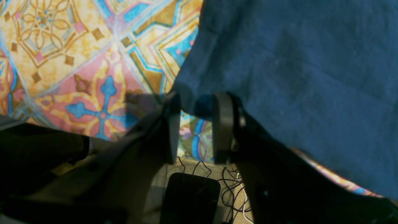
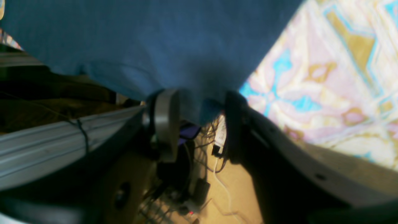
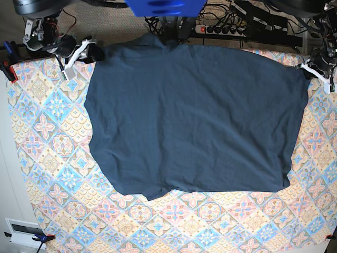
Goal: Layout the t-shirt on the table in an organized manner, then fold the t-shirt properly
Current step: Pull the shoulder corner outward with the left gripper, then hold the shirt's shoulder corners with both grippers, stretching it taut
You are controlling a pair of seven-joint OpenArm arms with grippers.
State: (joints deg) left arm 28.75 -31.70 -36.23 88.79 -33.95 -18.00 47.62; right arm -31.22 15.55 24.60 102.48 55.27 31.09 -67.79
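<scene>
The dark navy t-shirt [image 3: 195, 116] lies spread over most of the patterned table [image 3: 52, 158]. My right gripper [image 3: 87, 51] is at the shirt's far-left corner. In the right wrist view the shirt [image 2: 155, 40] hangs down between its spread fingers [image 2: 168, 124], and the gripper [image 2: 200, 124] is open. My left gripper [image 3: 310, 67] is at the shirt's far-right corner. In the left wrist view it [image 1: 197, 124] is open, with the shirt's corner [image 1: 295, 77] reaching between the fingertips above the table [image 1: 77, 62]. No label shows.
A power strip and cables [image 3: 237, 26] lie on the floor beyond the table's far edge. Clamps hold the cloth at the corners [image 3: 8, 68]. A white box [image 3: 21, 232] sits off the near-left corner. Cables [image 1: 230, 183] show below the left gripper.
</scene>
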